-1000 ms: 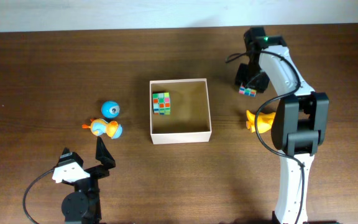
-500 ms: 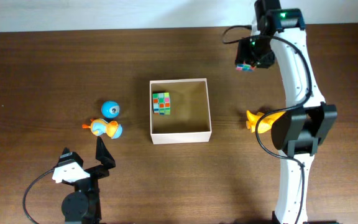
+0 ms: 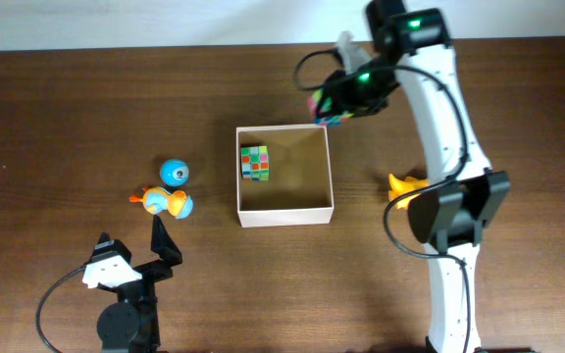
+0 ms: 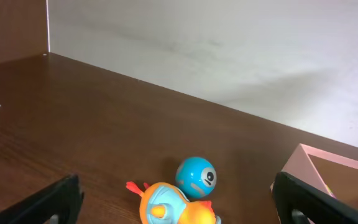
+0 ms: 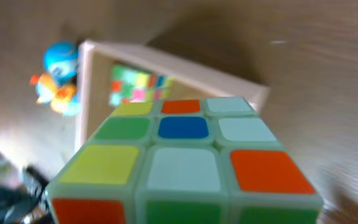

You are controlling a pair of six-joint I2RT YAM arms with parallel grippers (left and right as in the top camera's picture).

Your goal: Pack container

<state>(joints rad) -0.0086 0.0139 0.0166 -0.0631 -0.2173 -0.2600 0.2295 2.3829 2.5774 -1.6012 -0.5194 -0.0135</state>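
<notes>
The container is a shallow white-walled box at the table's middle, with one colourful puzzle cube inside near its left wall. My right gripper is shut on a second puzzle cube, held above the container's far right corner. In the right wrist view this held cube fills the foreground and hides the fingers, with the container below it. My left gripper stands open near the front left, empty. Its fingers frame a blue-and-orange duck toy.
A blue ball and the blue-and-orange duck toy lie left of the container. A yellow duck lies to its right, partly hidden under the right arm. The table's back edge meets a white wall.
The right arm has carried its cube from the container's right, first toward the back edge, then left to the container's far right corner. The left arm has not moved.
</notes>
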